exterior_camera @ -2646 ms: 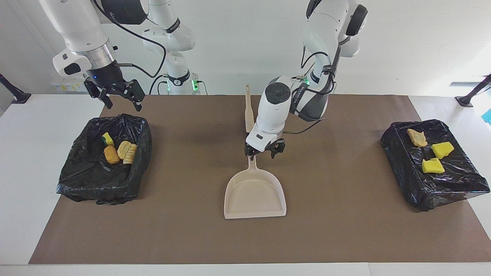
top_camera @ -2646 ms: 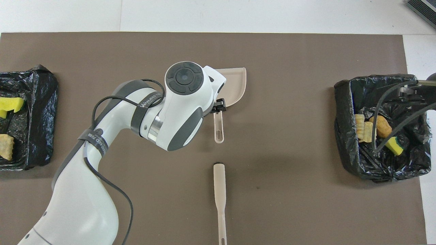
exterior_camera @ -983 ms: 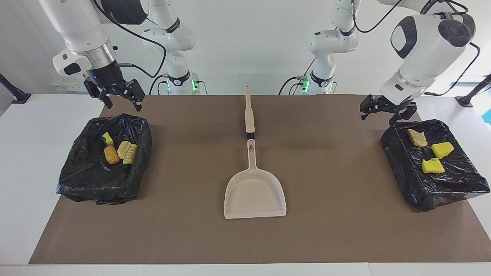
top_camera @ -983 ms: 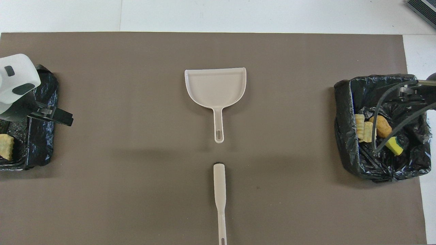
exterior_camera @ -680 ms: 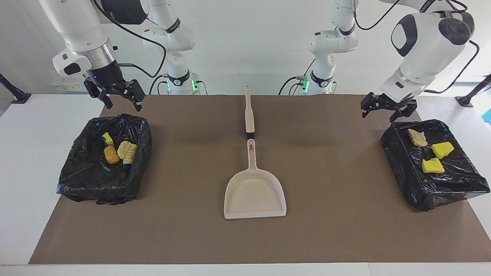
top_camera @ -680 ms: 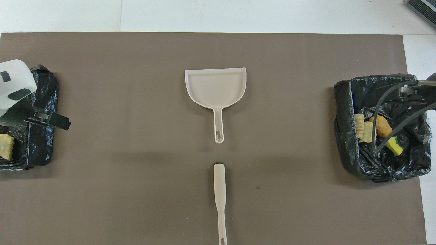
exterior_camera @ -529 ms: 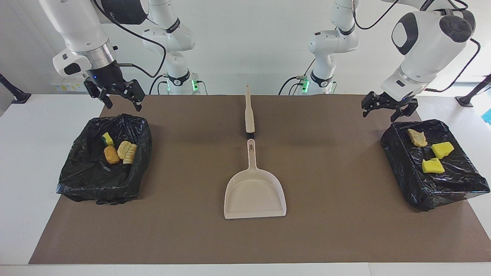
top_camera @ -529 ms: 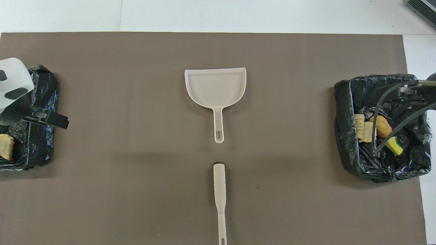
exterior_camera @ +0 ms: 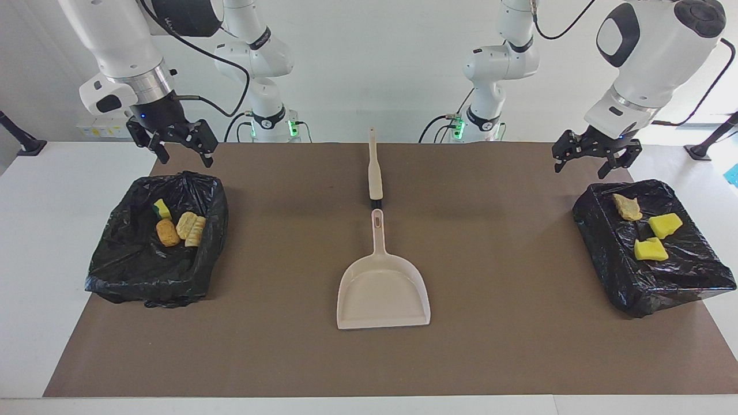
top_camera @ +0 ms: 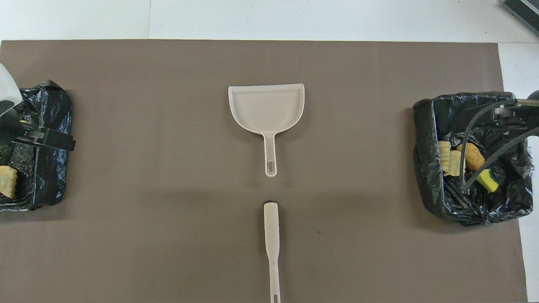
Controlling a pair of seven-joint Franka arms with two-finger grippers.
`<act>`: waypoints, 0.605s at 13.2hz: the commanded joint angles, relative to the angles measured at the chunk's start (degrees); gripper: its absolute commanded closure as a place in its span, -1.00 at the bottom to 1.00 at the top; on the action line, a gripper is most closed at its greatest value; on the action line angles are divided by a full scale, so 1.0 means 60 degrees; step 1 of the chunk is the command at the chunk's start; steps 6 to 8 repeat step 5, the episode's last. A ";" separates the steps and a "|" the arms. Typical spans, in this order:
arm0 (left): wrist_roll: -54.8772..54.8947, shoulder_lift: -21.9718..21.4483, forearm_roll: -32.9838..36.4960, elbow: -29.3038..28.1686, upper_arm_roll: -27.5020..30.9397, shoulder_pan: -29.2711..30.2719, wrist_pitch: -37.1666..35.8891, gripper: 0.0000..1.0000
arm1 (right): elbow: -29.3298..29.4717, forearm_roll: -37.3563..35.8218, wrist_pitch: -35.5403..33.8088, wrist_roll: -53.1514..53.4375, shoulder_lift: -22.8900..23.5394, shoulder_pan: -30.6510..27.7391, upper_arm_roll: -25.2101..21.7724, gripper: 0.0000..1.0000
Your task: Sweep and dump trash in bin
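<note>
Two glossy white arms with dark grey joint caps are seen. Black cables are looped along both. A brushed metal ring and blue light are shown above the right gripper (exterior_camera: 176,151); green lights glow at both bases.

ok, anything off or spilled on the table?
Nothing spilled. All scraps sit in the two black-lined bins. Dustpan and brush lie straight on the mat, in line with each other. Both end effectors hang open, empty.

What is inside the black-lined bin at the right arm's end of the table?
The bin holds a green-backed sponge piece and tan-orange chunks. Anything under the crumpled liner folds is hidden.
</note>
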 commanded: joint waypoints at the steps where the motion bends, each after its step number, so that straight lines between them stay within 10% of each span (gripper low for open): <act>1: -0.0159 0.0007 -0.0161 0.0248 -0.0071 0.0083 -0.0268 -1.00 | -0.0011 0.0100 -0.0096 -0.0216 -0.0079 -0.0048 -0.0005 -1.00; 8: -0.0159 -0.0008 -0.0249 0.0248 -0.0071 0.0097 -0.0253 -1.00 | -0.0011 0.0100 -0.0096 -0.0216 -0.0079 -0.0048 -0.0005 -1.00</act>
